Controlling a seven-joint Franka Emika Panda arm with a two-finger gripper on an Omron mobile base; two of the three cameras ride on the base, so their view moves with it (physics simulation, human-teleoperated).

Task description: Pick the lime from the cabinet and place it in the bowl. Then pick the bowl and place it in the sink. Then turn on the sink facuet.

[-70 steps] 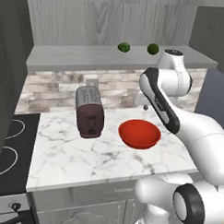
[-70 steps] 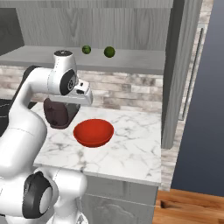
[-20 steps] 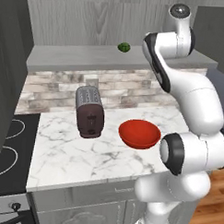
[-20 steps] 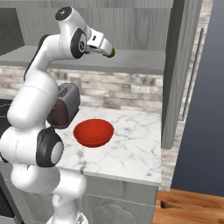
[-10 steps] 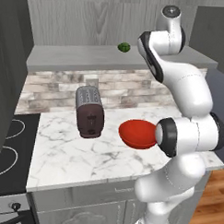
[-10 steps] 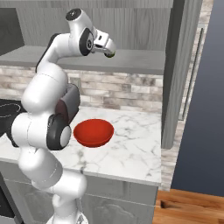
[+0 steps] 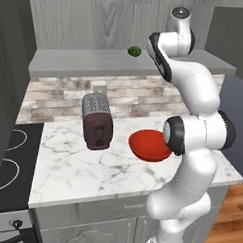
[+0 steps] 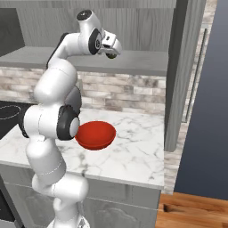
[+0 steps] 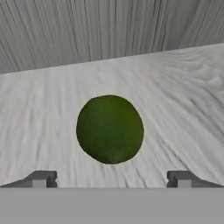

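Now the jaws [image 9: 111,179] stand spread wide, facing the lime [image 9: 110,129] on the cabinet [image 9: 183,96] shelf, not yet around it.

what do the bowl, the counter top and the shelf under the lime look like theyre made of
Bowl: glossy red, likely glazed ceramic or plastic; its smooth rim catches light. Counter top: polished white marble look, with grey veins running through it. Shelf: matte grey wood or laminate, judging by the streaky grain. Lime: dull, faintly mottled green peel.
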